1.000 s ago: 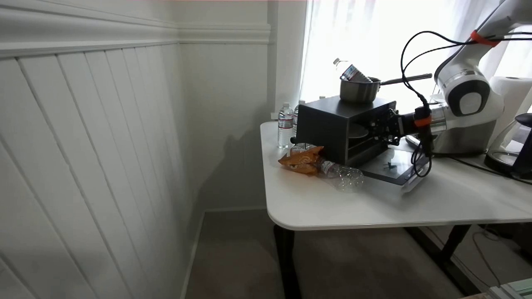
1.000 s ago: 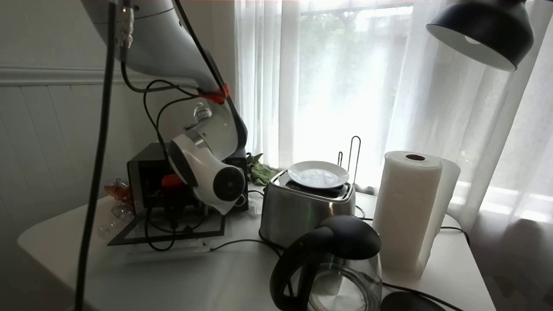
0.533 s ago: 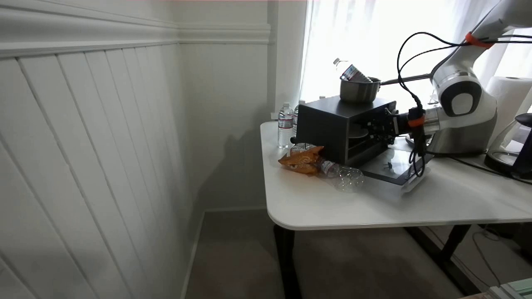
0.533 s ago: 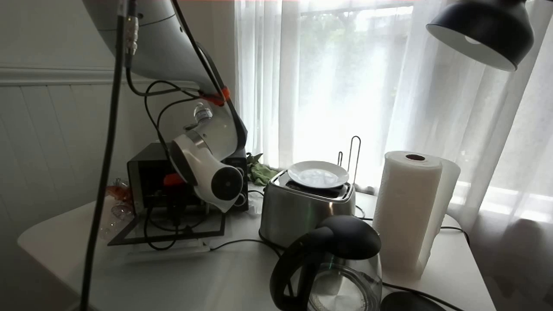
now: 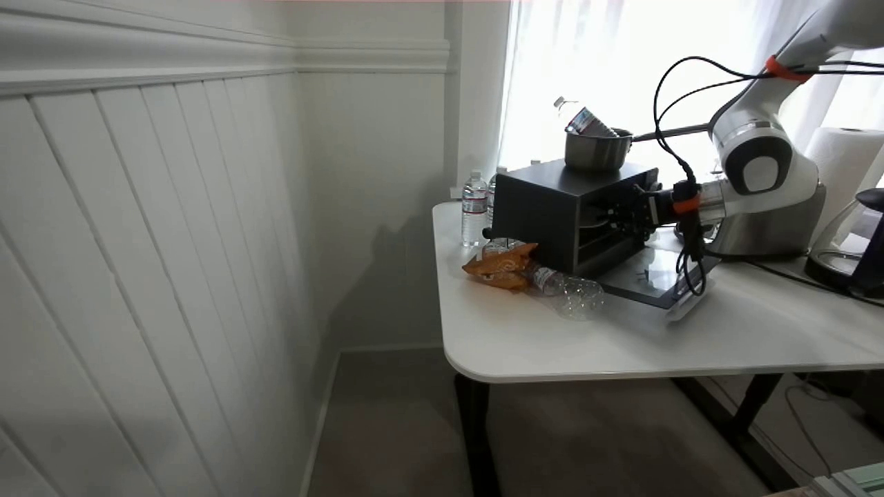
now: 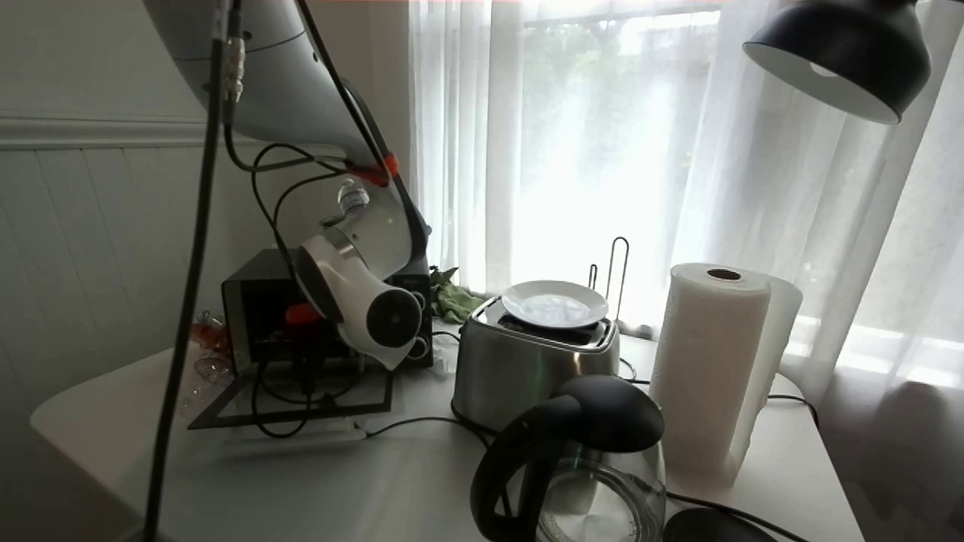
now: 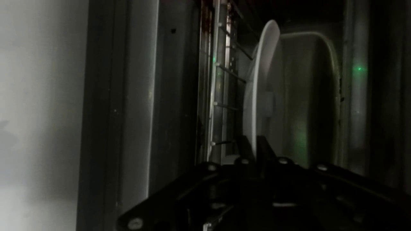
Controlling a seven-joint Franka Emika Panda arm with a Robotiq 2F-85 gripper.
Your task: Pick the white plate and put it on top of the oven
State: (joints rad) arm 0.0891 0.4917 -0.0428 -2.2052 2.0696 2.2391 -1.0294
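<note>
The oven (image 5: pixel 535 221) is a black box with its glass door (image 5: pixel 639 279) folded down; it also shows in an exterior view (image 6: pixel 260 265). A white plate (image 7: pixel 265 61) is inside it, edge-on in the wrist view beside a wire rack (image 7: pixel 215 83). Its near rim also shows dimly in an exterior view (image 5: pixel 591 218). My gripper (image 7: pixel 254 141) reaches into the oven with one finger on each side of the rim, closed on it. It also shows in an exterior view (image 5: pixel 618 214). A similar white plate (image 6: pixel 555 305) lies on the silver toaster.
A pot (image 5: pixel 595 152) with a bottle in it stands on the oven, its handle pointing toward the arm. Bottles (image 5: pixel 474 214) and an orange bag (image 5: pixel 502 268) lie around the oven. The toaster (image 6: pixel 520 376), kettle (image 6: pixel 587 421) and paper towels (image 6: pixel 708 369) stand nearby.
The arm and gripper have moved slightly left in an exterior view, deeper into the oven, covering more of the plate there. The pot, oven and toaster have not moved.
</note>
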